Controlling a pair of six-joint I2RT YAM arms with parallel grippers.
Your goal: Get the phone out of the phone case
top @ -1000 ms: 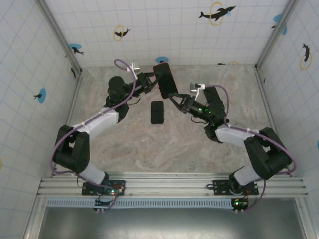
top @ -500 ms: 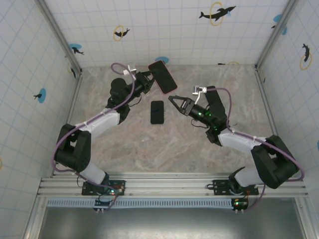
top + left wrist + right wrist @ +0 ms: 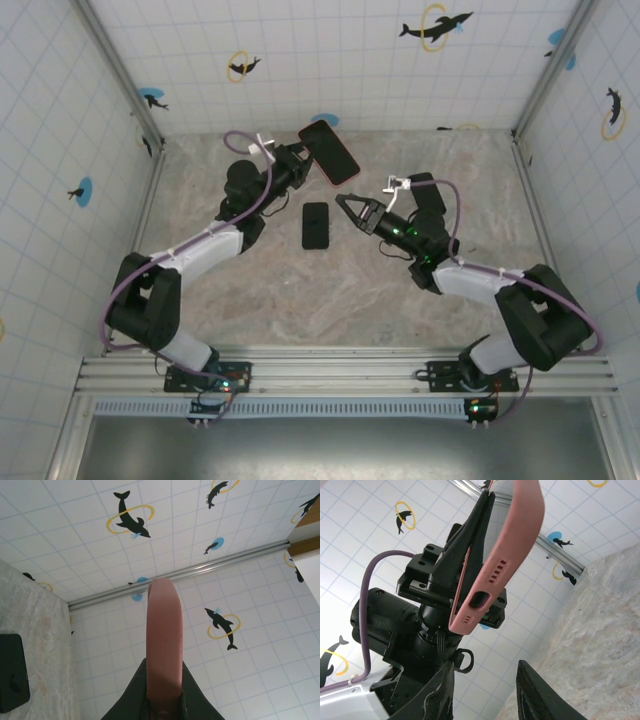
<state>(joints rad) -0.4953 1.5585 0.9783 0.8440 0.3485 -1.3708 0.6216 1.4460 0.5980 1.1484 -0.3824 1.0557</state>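
Fingers (image 3: pixel 467 540) of your left gripper (image 3: pixel 300 162) are pinched together on one long wall of the pink phone case (image 3: pixel 328 152). They hold it in the air over the far edge of the marbled surface (image 3: pixel 420 300), left of centre. From the left wrist you see the case (image 3: pixel 164 630) edge-on, standing straight out from the jaws. From above, its long axis runs slantwise, far-left to near-right, with a dark face turned up. I cannot tell for sure that the dark face is an empty inside, and from the right wrist the case looks thick and filled.

Your right gripper (image 3: pixel 347 203) has its fingers (image 3: pixel 437 695) apart with nothing between them, tips aimed left and a little toward the far edge.

Another black phone (image 3: pixel 315 225) lies flat near the middle of the surface, toward the far edge, apart from the case and touched by neither gripper. Its long axis runs from near edge to far edge. It sits just left of the right fingertips and slightly toward the near edge, so your right arm is the closer one. The left gripper is above and beyond the phone's far end.

I judge a phone is still in the case. What likely remains is for the right gripper to work it out of the case.
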